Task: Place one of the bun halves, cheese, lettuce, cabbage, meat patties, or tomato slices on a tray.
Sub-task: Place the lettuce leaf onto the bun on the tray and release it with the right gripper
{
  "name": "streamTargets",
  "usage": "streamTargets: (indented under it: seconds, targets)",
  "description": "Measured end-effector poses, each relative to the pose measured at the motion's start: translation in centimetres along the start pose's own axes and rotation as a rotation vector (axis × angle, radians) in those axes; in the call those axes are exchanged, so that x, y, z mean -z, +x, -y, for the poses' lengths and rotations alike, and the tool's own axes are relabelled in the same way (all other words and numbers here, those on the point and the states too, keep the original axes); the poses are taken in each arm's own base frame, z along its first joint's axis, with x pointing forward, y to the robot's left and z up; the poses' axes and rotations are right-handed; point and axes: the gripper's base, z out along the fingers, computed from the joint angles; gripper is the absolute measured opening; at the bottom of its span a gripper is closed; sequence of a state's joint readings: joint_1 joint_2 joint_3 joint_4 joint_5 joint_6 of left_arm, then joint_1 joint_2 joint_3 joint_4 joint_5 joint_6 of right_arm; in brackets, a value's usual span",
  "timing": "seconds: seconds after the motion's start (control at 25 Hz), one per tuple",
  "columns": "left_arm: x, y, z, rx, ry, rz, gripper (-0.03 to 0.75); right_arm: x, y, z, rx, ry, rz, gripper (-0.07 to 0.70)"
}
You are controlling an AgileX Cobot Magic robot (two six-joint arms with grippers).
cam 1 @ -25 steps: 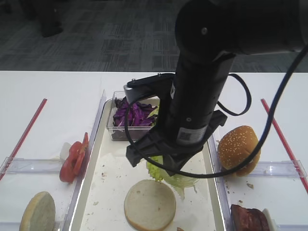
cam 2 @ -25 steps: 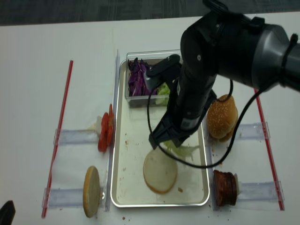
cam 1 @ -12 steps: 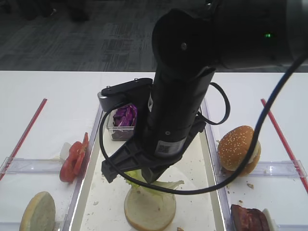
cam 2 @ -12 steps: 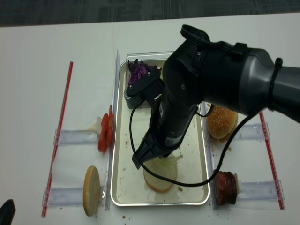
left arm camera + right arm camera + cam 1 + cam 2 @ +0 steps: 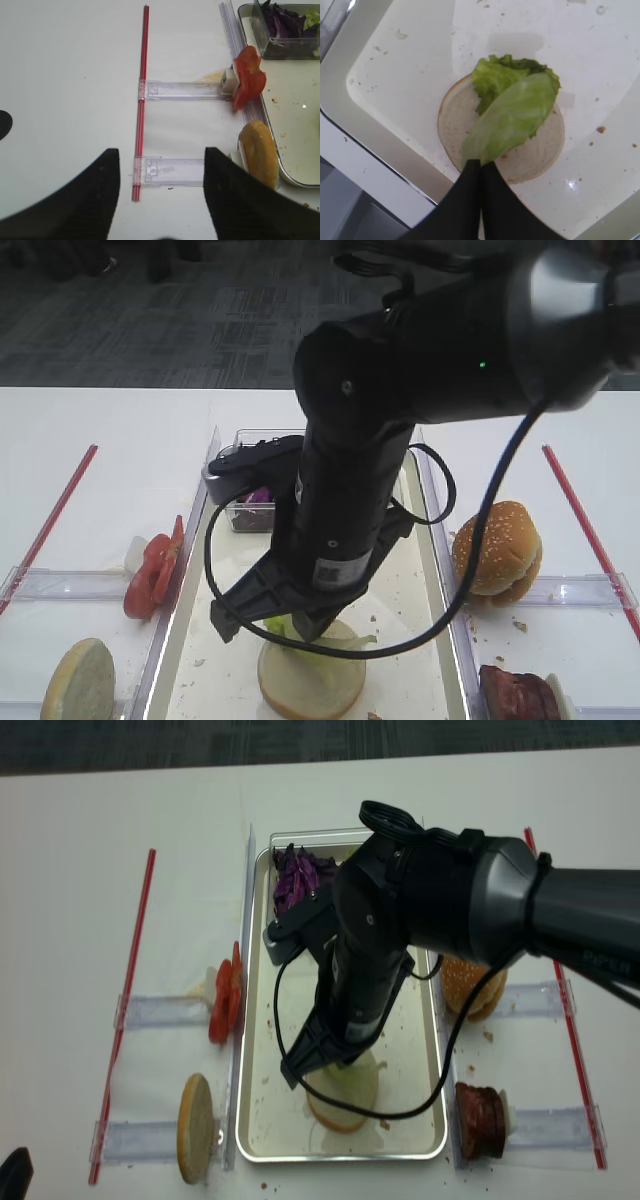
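Note:
My right gripper (image 5: 481,165) is shut on a pale green lettuce (image 5: 512,110) leaf. The leaf drapes over the flat cut face of a bun half (image 5: 535,150) lying at the near end of the cream tray (image 5: 410,65). From above, the right arm covers only part of that bun half (image 5: 345,1105) and the lettuce (image 5: 315,635). My left gripper (image 5: 161,152) stands open over bare table to the left of the tray, with nothing between its fingers. Beside it are tomato slices (image 5: 248,75) and another bun half (image 5: 260,152), on edge in clear holders.
Purple cabbage (image 5: 295,880) fills a clear tub at the tray's far end. A sesame bun (image 5: 470,990) and meat patties (image 5: 480,1120) sit in holders right of the tray (image 5: 262,1110). Red strips (image 5: 135,970) lie along both sides of the table.
My right arm has carried the lettuce from the middle of the tray toward its near end and lowered it over the bun half. The left gripper has stayed open and has not moved.

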State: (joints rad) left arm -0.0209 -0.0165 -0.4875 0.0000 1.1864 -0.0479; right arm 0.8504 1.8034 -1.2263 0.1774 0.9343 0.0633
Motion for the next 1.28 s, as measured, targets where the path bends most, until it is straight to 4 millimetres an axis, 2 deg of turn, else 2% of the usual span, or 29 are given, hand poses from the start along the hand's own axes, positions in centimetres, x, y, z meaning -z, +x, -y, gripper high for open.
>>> streamTargets:
  seconds: [0.4,0.68,0.8,1.04,1.12,1.28]
  targets:
    - [0.0,0.0,0.0,0.0,0.0,0.0,0.36,-2.3,-0.3,0.3,0.004,0.006,-0.035,0.012]
    - [0.0,0.0,0.0,0.0,0.0,0.0,0.36,-2.8,-0.2,0.4,0.004,0.008,-0.047,0.027]
    - [0.0,0.0,0.0,0.0,0.0,0.0,0.36,-2.8,-0.2,0.4,0.004,0.008,-0.047,0.105]
    - [0.0,0.0,0.0,0.0,0.0,0.0,0.36,-2.8,-0.2,0.4,0.004,0.008,-0.051,0.404]
    - [0.0,0.0,0.0,0.0,0.0,0.0,0.36,-2.8,-0.2,0.4,0.004,0.008,-0.051,0.446]
    - [0.0,0.0,0.0,0.0,0.0,0.0,0.359,-2.8,-0.2,0.4,0.0,0.008,-0.054,0.468]
